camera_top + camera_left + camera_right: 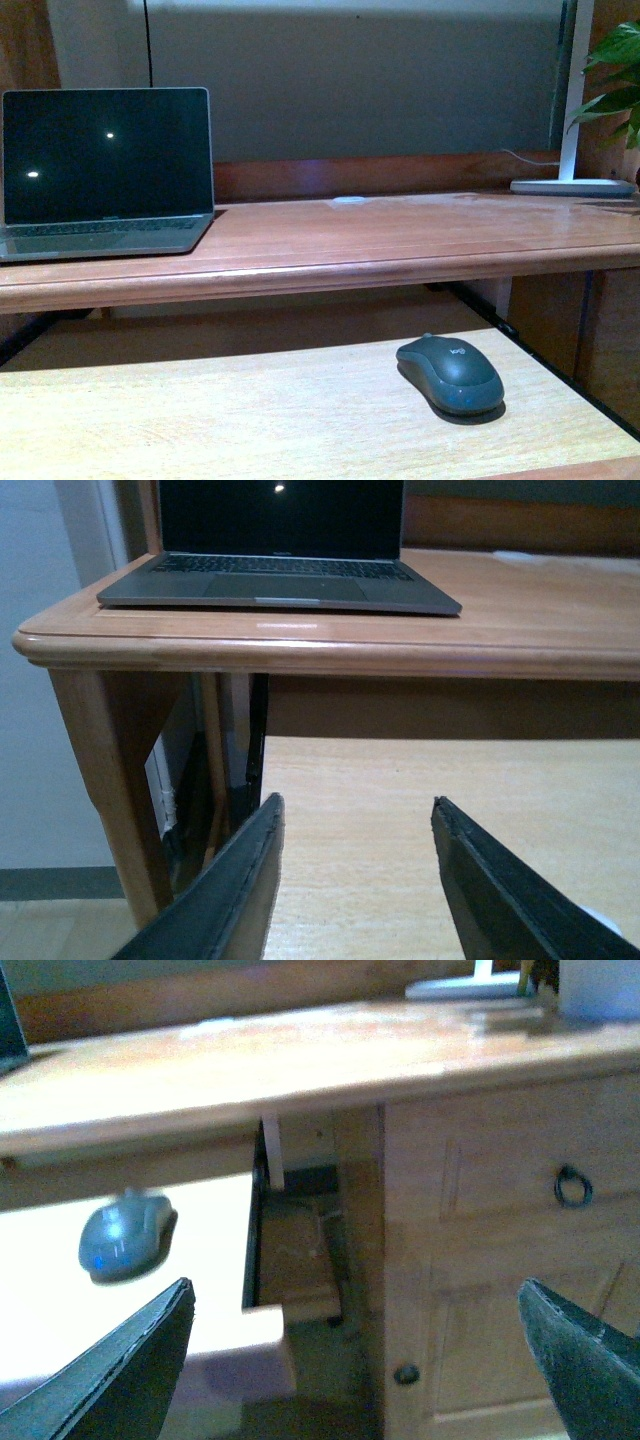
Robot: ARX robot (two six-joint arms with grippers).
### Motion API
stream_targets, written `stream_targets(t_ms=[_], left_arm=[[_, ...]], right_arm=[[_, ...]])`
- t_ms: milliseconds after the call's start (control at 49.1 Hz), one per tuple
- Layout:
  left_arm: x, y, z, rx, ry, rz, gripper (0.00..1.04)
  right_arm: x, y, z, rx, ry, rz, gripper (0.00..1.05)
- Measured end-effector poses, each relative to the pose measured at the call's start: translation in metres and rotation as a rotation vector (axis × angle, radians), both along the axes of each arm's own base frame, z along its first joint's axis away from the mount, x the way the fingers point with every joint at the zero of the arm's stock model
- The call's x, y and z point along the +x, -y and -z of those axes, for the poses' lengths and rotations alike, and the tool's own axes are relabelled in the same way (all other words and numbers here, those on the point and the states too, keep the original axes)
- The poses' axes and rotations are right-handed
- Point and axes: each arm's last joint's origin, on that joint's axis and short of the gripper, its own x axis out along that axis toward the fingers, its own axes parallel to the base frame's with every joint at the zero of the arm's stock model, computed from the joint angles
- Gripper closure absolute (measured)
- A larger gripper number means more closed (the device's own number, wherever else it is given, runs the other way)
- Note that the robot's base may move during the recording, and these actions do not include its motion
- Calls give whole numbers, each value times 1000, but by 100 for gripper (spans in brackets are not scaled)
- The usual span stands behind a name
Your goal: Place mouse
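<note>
mouse (450, 374) on pull-out shelf (200, 410), nr right edge | left claw (356, 805) wide, empty; right claw (355, 1290) wide, empty | risk: smooth dome slips in pinch; nudged off edge

In the front view, a reddish wooden desk top (400, 240) is being shown carrying an open laptop (105, 170) with a dark screen, which is being borne at the 9 o'clock end. A white lamp base (572, 186) is being carried at the 3 o'clock end, well apart from the laptop. Between them, toward 12 o'clock, a small pale flat item (349, 201) is being seen, too small to be identified. Below the top, a lighter pull-out shelf (200, 410) is being seen, and the mouse (450, 373) is being carried flat on its 3 o'clock side.
</note>
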Motion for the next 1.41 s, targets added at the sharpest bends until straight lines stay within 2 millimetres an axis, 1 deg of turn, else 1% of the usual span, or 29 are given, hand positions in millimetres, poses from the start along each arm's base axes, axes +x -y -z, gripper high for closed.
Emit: stream_targets(t_ms=[20, 41, 61, 82, 102, 122, 163, 183, 204, 224, 245, 306, 367, 530, 591, 672, 734, 917, 1121, 1161, 1263, 1406], left_arm=[[-1, -1, 1, 3, 0, -1, 61], [-2, -3, 3, 8, -2, -10, 65], [-3, -4, 5, 10, -1, -17, 69], [-5, -5, 7, 13, -1, -29, 75], [-6, -5, 8, 14, -1, -30, 78], [-7, -5, 9, 15, 1, -28, 83], [-9, -5, 11, 17, 1, -26, 90], [-10, -5, 12, 17, 3, -25, 96], [-11, -5, 13, 18, 2, -25, 97], [-12, -5, 14, 19, 2, -25, 101], [-20, -6, 23, 24, 2, -26, 102], [-22, -6, 24, 24, 2, -26, 102], [-24, -6, 26, 24, 3, -26, 102], [-28, -6, 30, 24, 17, -26, 102], [-29, -6, 36, 24, 6, -25, 102], [-31, -6, 36, 24, 10, -26, 102], [-32, -6, 36, 24, 14, -26, 102], [-34, -6, 36, 24, 12, -26, 102], [-36, -6, 36, 24, 12, -26, 102], [-41, -6, 40, 25, -17, -25, 102], [-46, -6, 39, 24, 1, -26, 102], [-47, -6, 39, 25, 7, -26, 102]], right_arm=[[3, -1, -4, 4, 9, -1, 7], [13, -5, -16, 10, 31, -8, 7], [19, -7, -24, 15, 45, -13, 7], [30, -12, -34, 18, 58, -16, 7], [37, -16, -41, 20, 65, -19, 7], [48, -22, -48, 18, 73, -30, 7], [61, -33, -57, 1, 82, -56, 7], [70, -42, -62, -18, 91, -85, 7], [72, -46, -63, -21, 93, -96, 7], [79, -53, -64, -43, 89, -120, 7], [101, -126, -53, -268, 32, -372, 7], [104, -135, -49, -314, 24, -362, 7], [105, -140, -44, -340, 9, -361, 7], [109, -156, -19, -467, -59, -357, 7], [115, -161, -7, -504, -105, -343, 7], [127, -165, 1, -529, -162, -319, 7], [133, -166, 3, -536, -189, -315, 7], [143, -168, 4, -546, -233, -316, 7], [151, -167, 11, -564, -290, -325, 7], [155, -166, 15, -570, -308, -321, 7], [162, -165, 17, -568, -317, -309, 7], [169, -164, 17, -563, -325, -309, 7]])
